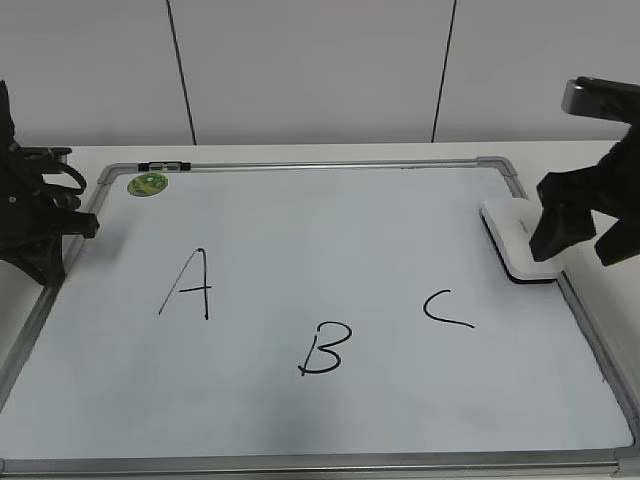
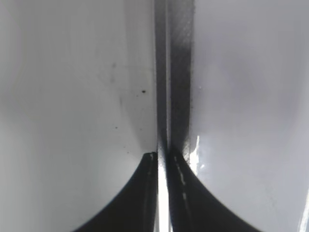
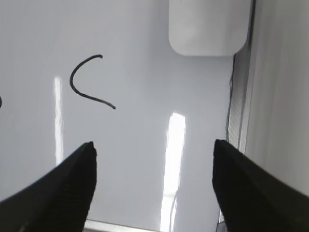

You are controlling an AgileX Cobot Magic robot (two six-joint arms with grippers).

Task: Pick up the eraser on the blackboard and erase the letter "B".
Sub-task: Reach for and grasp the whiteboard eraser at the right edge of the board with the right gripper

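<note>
Three handwritten black letters are all the writing I can read on the whiteboard: an "A" on the left, the letter "B" low in the middle, and a "C" to the right. No brand or printed label is legible anywhere.

Starting at my far left, the left gripper sits at the board's left frame, off the writing surface. On its wrist camera the two dark fingers are pressed nearly together, with only a thin bright sliver between them right over the frame rail, and nothing pinched. Near the top left corner I see a small round green magnet and beside it a dark marker lying along the top frame; its print is too small to read.

The "B" looks whole and unsmudged. Moving right, the eraser lies flat on the board against the right frame, above and to the right of the "C". The right gripper hangs over its near end, its fingers spread wide and holding nothing; on the wrist camera the eraser lies ahead of the tips.
</note>
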